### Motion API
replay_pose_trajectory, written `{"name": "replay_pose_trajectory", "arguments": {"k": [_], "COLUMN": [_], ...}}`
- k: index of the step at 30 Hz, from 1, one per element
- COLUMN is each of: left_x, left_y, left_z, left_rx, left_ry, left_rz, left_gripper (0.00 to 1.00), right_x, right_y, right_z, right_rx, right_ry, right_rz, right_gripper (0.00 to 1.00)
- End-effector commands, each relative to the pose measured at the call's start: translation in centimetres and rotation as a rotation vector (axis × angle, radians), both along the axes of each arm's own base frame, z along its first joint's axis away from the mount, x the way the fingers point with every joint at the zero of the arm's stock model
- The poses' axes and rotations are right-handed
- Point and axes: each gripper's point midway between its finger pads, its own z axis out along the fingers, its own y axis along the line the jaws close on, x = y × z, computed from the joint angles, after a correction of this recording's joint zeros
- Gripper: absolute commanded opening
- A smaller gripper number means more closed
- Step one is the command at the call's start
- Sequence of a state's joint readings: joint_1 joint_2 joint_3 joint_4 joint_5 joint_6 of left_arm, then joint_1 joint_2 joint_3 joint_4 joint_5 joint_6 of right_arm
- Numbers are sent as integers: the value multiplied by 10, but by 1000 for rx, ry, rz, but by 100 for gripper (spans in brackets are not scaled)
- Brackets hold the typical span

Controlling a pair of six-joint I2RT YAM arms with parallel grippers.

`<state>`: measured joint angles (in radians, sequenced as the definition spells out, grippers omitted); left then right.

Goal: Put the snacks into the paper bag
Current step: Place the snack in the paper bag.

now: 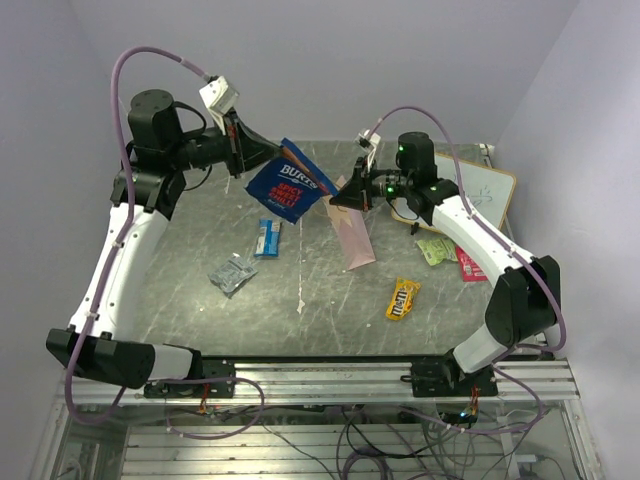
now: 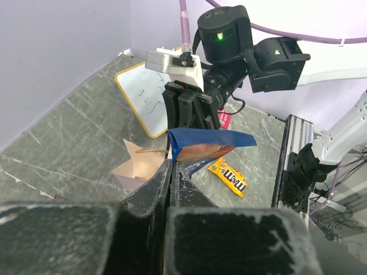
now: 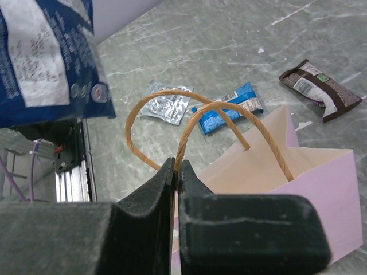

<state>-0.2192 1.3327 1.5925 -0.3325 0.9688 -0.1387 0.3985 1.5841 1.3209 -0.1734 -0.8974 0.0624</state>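
My left gripper (image 2: pixel 172 164) is shut on the top edge of the dark blue chip bag (image 1: pixel 290 182), which hangs in the air left of the paper bag (image 1: pixel 352 235). My right gripper (image 3: pixel 176 166) is shut on one thin handle (image 3: pixel 200 123) of the paper bag and holds its mouth up, tilted toward the left arm. On the table lie the blue-white packet (image 1: pixel 267 238), the silver-grey packet (image 1: pixel 232 274), the yellow M&M's (image 1: pixel 403 298), the light green packet (image 1: pixel 436 249) and the pink-red packet (image 1: pixel 469 265). The brown bar (image 3: pixel 320 91) lies beyond the bag.
A white scribbled board (image 1: pixel 485 190) stands at the back right, behind the right arm. The metal rail (image 1: pixel 330 375) with both arm bases runs along the near edge. Walls close in the table on the left, back and right.
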Motion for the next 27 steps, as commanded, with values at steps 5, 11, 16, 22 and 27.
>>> {"name": "replay_pose_trajectory", "arguments": {"k": [5, 11, 16, 22, 27], "left_x": [-31, -42, -43, -49, -46], "left_y": [5, 10, 18, 21, 17], "left_z": [23, 23, 32, 44, 53], "left_rx": [30, 56, 69, 66, 44], "left_ry": [-148, -185, -215, -240, -239], "left_rz": [-36, -40, -7, -7, -27], "left_gripper": [7, 7, 7, 7, 7], "right_x": [5, 6, 7, 6, 3], "right_y": [1, 0, -3, -4, -4], "right_z": [18, 10, 13, 11, 15], "right_rx": [16, 1, -13, -17, -17], "right_ry": [-41, -28, -57, -54, -66], "right_rz": [-18, -23, -43, -42, -35], "right_gripper": [0, 0, 0, 0, 0]}}
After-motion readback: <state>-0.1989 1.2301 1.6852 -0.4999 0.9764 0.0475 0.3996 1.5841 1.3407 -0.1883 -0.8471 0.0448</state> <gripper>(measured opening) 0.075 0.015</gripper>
